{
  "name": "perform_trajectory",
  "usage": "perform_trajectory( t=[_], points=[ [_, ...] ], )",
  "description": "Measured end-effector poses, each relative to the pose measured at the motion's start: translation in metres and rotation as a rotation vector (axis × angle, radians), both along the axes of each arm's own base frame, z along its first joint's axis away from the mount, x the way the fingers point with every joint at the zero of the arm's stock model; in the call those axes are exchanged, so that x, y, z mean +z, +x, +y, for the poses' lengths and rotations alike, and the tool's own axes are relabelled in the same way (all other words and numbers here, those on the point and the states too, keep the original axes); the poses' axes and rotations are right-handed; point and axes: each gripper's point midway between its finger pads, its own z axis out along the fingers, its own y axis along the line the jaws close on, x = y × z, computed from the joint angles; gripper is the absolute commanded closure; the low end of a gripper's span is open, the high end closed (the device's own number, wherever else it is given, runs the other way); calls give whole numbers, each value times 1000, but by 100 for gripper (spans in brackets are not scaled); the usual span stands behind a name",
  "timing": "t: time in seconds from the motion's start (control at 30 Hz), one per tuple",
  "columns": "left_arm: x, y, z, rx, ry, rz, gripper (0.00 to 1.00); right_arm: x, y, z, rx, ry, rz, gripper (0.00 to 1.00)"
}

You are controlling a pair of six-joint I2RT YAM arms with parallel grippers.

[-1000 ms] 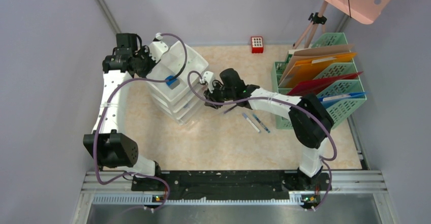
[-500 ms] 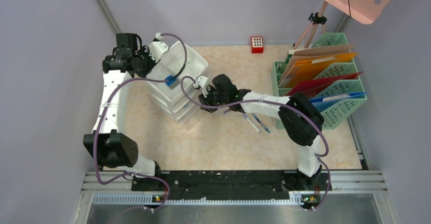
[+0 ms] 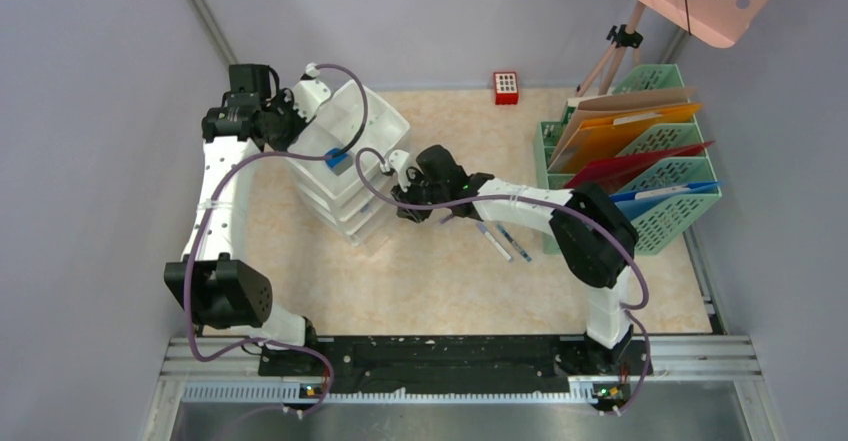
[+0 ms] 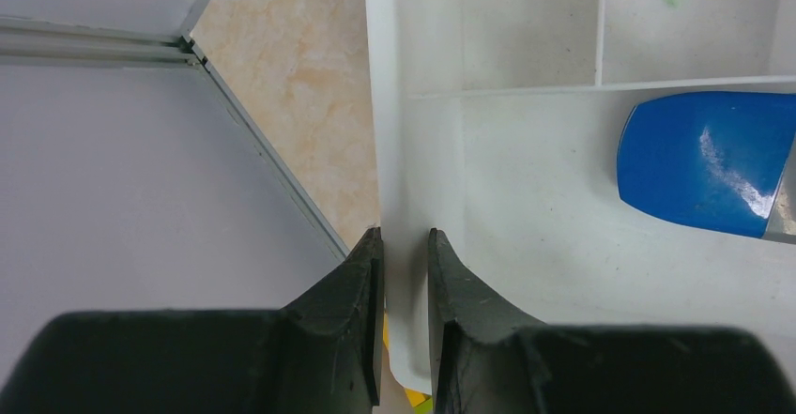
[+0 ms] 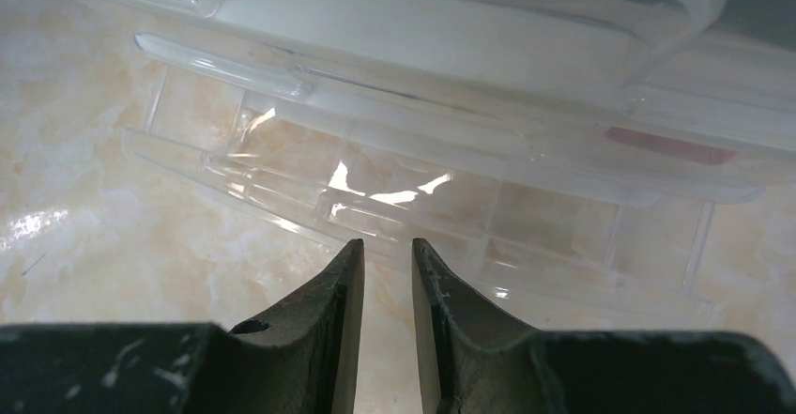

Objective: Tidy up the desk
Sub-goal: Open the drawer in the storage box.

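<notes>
The left end effector [image 4: 405,238] is closed tight on the side wall of the top drawer [image 4: 526,245] of the white drawer unit [image 3: 350,196]. I think it grips there to keep the unit steady, or to hold this drawer pulled out, while the other arm works lower. A blue object [image 4: 699,165] lies inside that drawer; its right end is cut off in the left wrist view, so I cannot say what it is.

The right end effector [image 5: 383,245] is low over the counter [image 3: 450,281], with its jaws narrow and nothing between them. It points at a clear drawer [image 5: 422,198] at the foot of the unit, probably to push or pull it. Whether the tips touch its rim, I cannot tell.

The counter itself fills the floor between the grey walls. Three pens [image 3: 505,243] lie on it just beside the right arm, one partly hidden by it. Reflections make the contents of the clear drawer hard to read.
</notes>
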Motion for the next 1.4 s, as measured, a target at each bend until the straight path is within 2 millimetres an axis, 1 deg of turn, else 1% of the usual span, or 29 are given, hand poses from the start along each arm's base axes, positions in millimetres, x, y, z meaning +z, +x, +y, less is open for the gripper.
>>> perform_trajectory(
  t=[0.33, 0.53, 0.7, 0.8, 0.9, 1.0, 1.1, 1.23, 1.27, 1.37, 1.4],
  points=[
    [0, 0, 0, 0, 0, 0, 100, 1, -4, -4, 20, -27, 9, 75],
    [0, 0, 0, 1, 2, 0, 100, 3, -10, -11, 51, -75, 19, 75],
    [0, 0, 2, 6, 8, -2, 100, 3, -20, -20, 76, -116, 47, 75],
    [0, 1, 2, 4, 11, -2, 100, 0, -24, -25, 84, -139, 58, 73],
    [1, 1, 3, 0, 21, -3, 100, 1, -26, -28, 89, -151, 61, 66],
    [1, 1, 4, -3, 28, -4, 100, 10, -28, -31, 88, -146, 54, 60],
    [1, 1, 5, -7, 37, -5, 100, 25, -25, -35, 80, -131, 33, 56],
    [1, 4, 5, -10, 40, -2, 86, 46, -17, -45, 53, -105, 4, 51],
    [2, 5, 5, -9, 39, -4, 81, 49, -14, -48, 43, -101, 0, 49],
    [2, 5, 5, -1, 32, -3, 68, 60, -2, -64, -1, -98, -15, 46],
    [3, 5, 5, 3, 28, -3, 66, 61, 0, -68, -10, -101, -20, 45]
  ],
)
